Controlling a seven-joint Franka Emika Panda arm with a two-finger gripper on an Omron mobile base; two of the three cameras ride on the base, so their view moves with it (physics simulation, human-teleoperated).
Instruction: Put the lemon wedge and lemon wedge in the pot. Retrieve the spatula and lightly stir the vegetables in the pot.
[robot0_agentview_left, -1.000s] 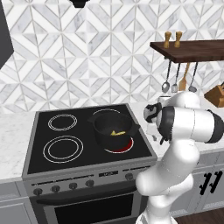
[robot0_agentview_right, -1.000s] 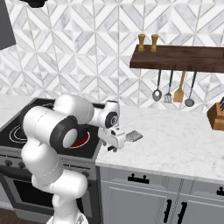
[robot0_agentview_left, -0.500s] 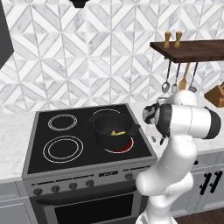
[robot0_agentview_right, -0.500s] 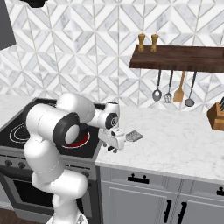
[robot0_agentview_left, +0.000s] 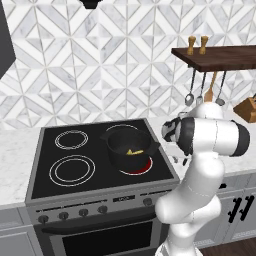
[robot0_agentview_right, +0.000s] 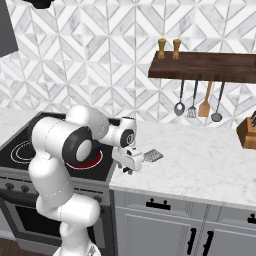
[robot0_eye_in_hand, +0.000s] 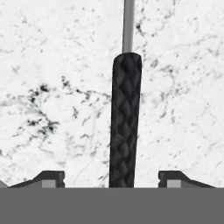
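The dark pot (robot0_agentview_left: 127, 150) stands on the stove's front right burner, and the yellow vegetables (robot0_agentview_left: 133, 151) lie inside it. The spatula lies on the marble counter right of the stove, its slotted metal head (robot0_agentview_right: 153, 155) pointing away from the arm. In the hand view its black textured handle (robot0_eye_in_hand: 126, 122) runs straight up between my fingertips, with a thin metal shaft beyond it. My gripper (robot0_agentview_right: 129, 169) hangs low over that handle, pointing down. The gripper (robot0_eye_in_hand: 112, 178) is open, one fingertip (robot0_eye_in_hand: 51, 177) on each side of the handle, and both are apart from it.
The burner (robot0_agentview_left: 140, 165) under the pot glows red. A wooden shelf (robot0_agentview_right: 205, 66) on the wall carries two shakers (robot0_agentview_right: 168, 48), with several utensils (robot0_agentview_right: 198, 100) hanging below it. A knife block (robot0_agentview_right: 247, 131) stands at the far right of the counter.
The hand has come down a little toward the counter over the spatula handle. The pot and the spatula have not moved.
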